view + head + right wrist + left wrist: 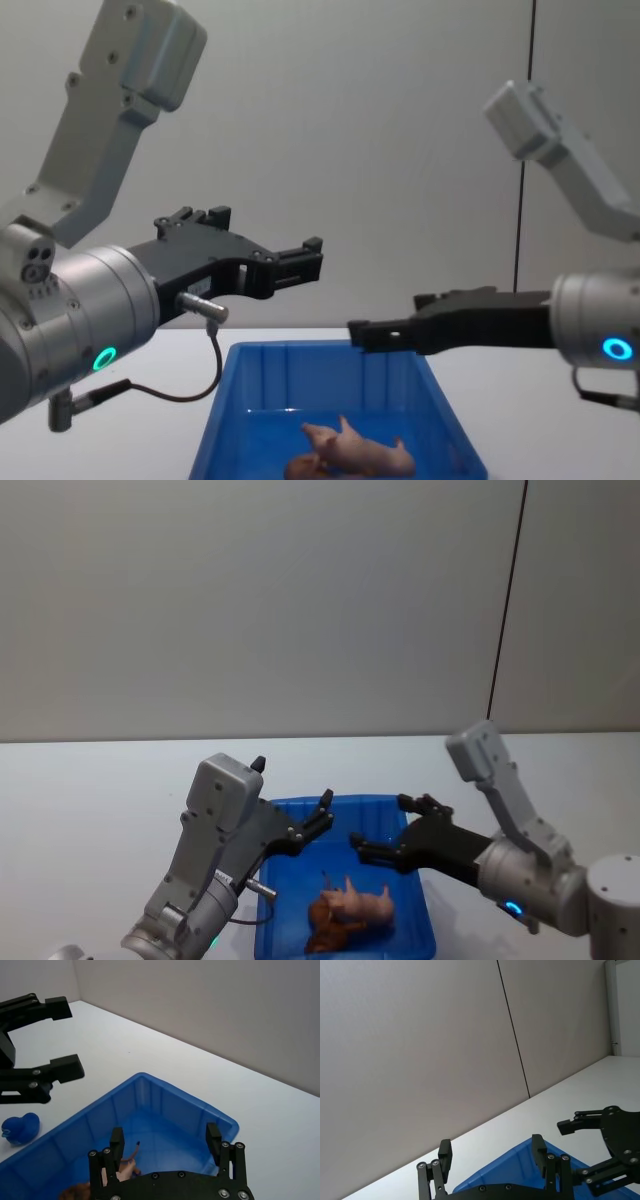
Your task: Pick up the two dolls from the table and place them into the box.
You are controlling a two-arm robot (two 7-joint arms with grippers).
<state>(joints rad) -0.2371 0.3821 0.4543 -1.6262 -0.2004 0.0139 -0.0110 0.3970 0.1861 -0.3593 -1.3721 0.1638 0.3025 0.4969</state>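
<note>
I have a plain grey wall [250, 600] across the whole background. A thin dark seam [508, 600] runs up and down it, toward the wall's right side in my head view, and my chest view shows the same line. My left wrist view picks up a white upright frame [611, 1005] at the wall's far end, well apart from the seam. My right wrist view shows a small blue rounded toy [20, 1129] lying well out from the wall's foot. I cannot tell its exact shape.

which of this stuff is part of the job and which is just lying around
Job: pig, brown doll, box, table.
Lying about: blue toy, on the table outside the box.
</note>
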